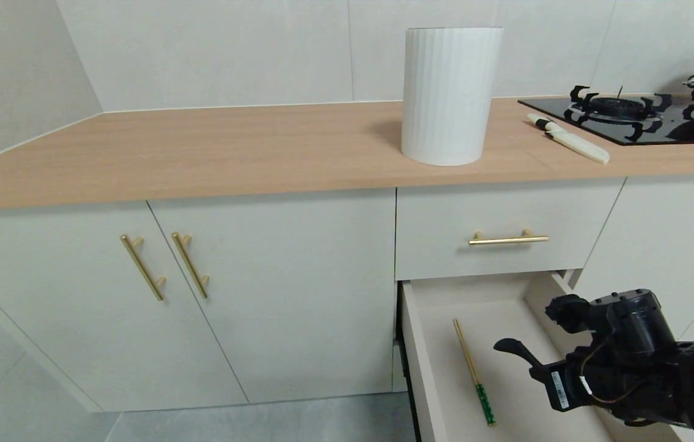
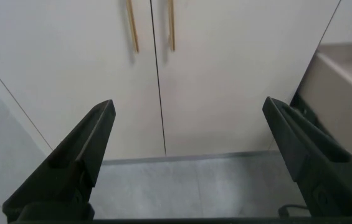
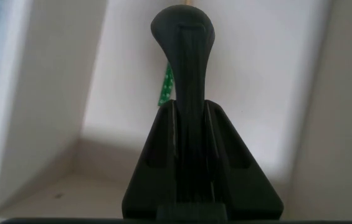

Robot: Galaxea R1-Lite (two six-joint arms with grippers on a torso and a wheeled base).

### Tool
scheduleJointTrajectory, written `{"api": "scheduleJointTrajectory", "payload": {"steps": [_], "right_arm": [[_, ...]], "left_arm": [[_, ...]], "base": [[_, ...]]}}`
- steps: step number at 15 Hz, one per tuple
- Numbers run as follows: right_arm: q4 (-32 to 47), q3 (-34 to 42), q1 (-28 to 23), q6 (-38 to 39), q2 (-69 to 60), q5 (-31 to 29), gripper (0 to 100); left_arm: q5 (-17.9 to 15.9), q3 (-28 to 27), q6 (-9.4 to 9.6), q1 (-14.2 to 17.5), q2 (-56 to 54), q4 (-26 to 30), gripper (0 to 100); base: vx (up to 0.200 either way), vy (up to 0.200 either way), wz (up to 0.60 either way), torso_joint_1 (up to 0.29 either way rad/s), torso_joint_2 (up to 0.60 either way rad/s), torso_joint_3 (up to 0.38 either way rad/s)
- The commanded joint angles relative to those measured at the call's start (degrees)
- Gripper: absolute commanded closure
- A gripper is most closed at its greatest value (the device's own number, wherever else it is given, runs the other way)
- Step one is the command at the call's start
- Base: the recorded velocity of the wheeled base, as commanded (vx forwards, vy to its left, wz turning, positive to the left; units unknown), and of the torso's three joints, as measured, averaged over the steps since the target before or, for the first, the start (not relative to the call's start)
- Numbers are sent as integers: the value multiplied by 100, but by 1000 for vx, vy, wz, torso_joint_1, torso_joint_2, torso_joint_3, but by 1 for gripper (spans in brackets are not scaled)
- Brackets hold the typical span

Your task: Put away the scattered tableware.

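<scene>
A pair of golden chopsticks with green ends [image 1: 473, 371] lies flat on the floor of the open lower drawer [image 1: 419, 362]. My right gripper [image 1: 508, 347] hangs shut just above the drawer's right half, to the right of the chopsticks, holding a black spoon. In the right wrist view the spoon covers most of the chopsticks, whose green end [image 3: 166, 87] peeks out beside it. A white-bladed knife [image 1: 568, 140] lies on the wooden counter [image 1: 230, 147] near the stove. My left gripper [image 2: 188, 107] is open and low, facing the cabinet doors [image 2: 157, 74].
A tall white ribbed canister [image 1: 450, 95] stands on the counter above the drawers. A black gas stove [image 1: 635, 116] with a pan occupies the counter's right end. The upper drawer, with its gold handle [image 1: 508, 239], is closed. Two cabinet doors with gold handles [image 1: 166, 267] are shut at the left.
</scene>
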Motion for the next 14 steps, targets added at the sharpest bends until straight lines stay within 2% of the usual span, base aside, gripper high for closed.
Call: {"api": "scheduleJointTrajectory", "payload": {"steps": [1,4,10,11,14], "right_arm": [[-3,-2,33,-1,64,0,100],[-3,-2,59,-1,64,0,100],[-65,-28,103,8,249,0,100],[-276,-37,138,8,424,-26,100],[-1471,-37,174,166,1356,-773,100]], "left_arm": [[4,0,-1,2,2,-1,0],[4,0,-1,2,2,-1,0],[4,0,-1,2,2,-1,0],[4,0,-1,2,2,-1,0],[4,0,-1,2,2,-9,0]], "base": [[0,0,0,-95,461,334],[0,0,0,-41,264,214],[0,0,0,-4,13,6],[0,0,0,0,0,0],[0,0,0,0,0,0]]}}
